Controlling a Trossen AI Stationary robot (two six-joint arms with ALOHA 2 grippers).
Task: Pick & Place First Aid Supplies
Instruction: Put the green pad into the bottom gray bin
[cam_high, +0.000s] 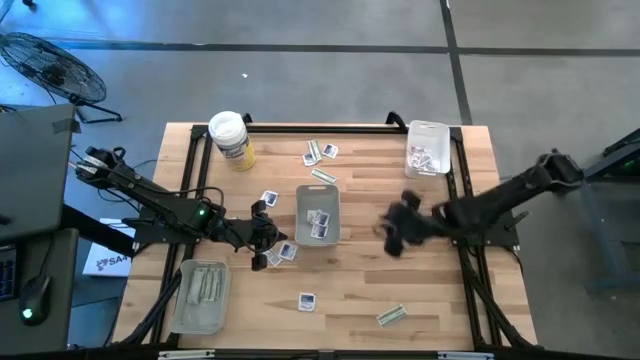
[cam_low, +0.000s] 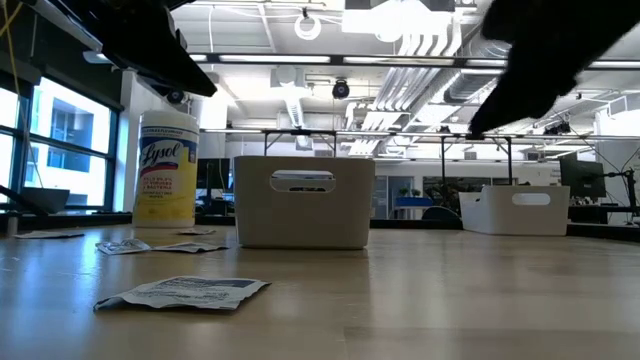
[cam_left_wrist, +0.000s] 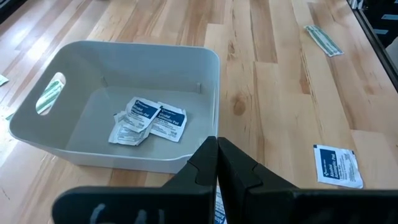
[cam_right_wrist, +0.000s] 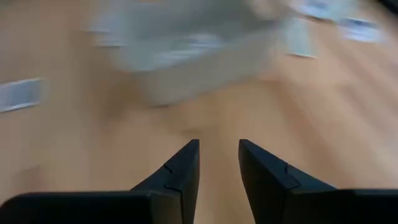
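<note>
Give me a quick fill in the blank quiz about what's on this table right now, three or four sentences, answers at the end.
1. The left claw is ____, with no packet in it.
2. The right claw is open and holds ____.
3. The centre tray holds white packets, while the tray at the table's front left holds pale ____ strips.
4. The round tub with the white lid has a ____ label.

Answers: shut; nothing; green; yellow

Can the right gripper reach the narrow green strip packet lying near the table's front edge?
Probably yes. The right gripper is open and empty, and only bare wood lies between it and the green strip packet.
</note>
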